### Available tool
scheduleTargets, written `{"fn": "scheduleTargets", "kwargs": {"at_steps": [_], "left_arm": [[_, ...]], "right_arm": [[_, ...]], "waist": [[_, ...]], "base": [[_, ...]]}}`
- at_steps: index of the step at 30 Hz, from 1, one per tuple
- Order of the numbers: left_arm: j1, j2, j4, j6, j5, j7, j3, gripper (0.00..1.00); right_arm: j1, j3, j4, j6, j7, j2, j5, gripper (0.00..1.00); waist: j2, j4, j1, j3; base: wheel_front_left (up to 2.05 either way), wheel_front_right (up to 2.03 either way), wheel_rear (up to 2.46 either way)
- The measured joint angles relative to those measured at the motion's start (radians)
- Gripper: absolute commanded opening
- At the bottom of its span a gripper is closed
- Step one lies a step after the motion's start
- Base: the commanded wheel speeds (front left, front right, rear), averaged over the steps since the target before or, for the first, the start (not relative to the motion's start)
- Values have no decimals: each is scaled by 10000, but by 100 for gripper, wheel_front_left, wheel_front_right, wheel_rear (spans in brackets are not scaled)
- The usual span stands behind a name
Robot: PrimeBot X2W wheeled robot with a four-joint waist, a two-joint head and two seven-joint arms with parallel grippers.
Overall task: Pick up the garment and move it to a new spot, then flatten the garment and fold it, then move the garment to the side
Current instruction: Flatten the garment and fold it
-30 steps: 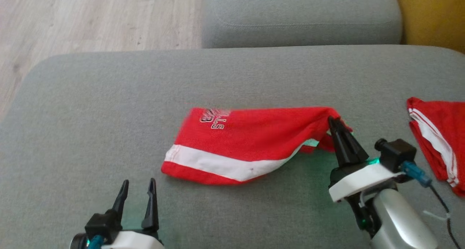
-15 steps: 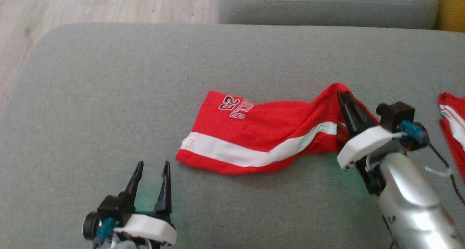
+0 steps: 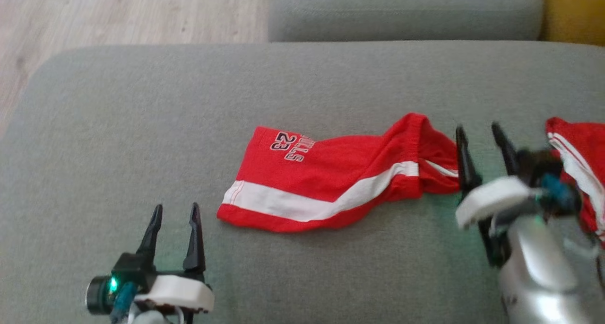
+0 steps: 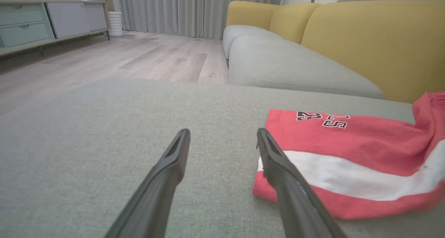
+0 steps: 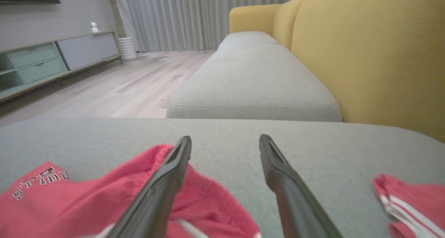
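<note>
At lower left the left claw [image 3: 175, 213] hangs spread and empty over the grey sofa cushion [image 3: 118, 125]. The red garment [image 3: 331, 177] lies mid-frame, its right end bunched. Just beside that end, the right claw [image 3: 476, 130] gapes, gripping nothing. A second red piece [image 3: 574, 149] lies at the right edge.

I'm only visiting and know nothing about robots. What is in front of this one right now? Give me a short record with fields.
surface: grey sofa cushion
garment: red shorts with a white stripe, lying on the cushion, flat at one end and bunched at the other
left hand: open, empty, near the flat end
right hand: open, at the bunched end, gripping nothing
also there: second red garment off to the right on the cushion; wooden floor beyond
</note>
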Motion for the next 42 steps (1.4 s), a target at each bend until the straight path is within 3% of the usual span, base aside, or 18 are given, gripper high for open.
{"fn": "scheduleTargets", "kwargs": {"at_steps": [6, 17, 22, 29, 35, 42], "left_arm": [[571, 2, -169, 171, 591, 2, 313, 100], [1237, 4, -387, 384, 840, 2, 533, 100], [1239, 4, -431, 382, 838, 2, 456, 100], [1085, 6, -453, 322, 738, 0, -27, 100], [792, 6, -441, 276, 656, 2, -318, 100], [678, 8, -443, 276, 591, 2, -351, 100]], "right_arm": [[1972, -130, -1175, 0, 2, 257, -313, 100], [2745, 309, -1509, 0, 2, 359, 190, 100], [2717, 665, -1496, 0, 2, 359, 510, 100], [1882, 2011, -679, 0, 2, 366, 1847, 100], [744, 2322, 211, 0, 2, 351, 2357, 100], [451, 2675, 761, 0, 2, 353, 2982, 100]], "waist": [[0, -442, -2, -475], [0, -635, -2, -878], [0, -535, -1, -787], [0, -228, -1, -414], [0, 125, 2, 105], [0, 443, 1, 437]], "base": [[0, 0, 0], [0, 0, 0], [0, 0, 0], [0, 0, 0], [0, 0, 0], [0, 0, 0]]}}
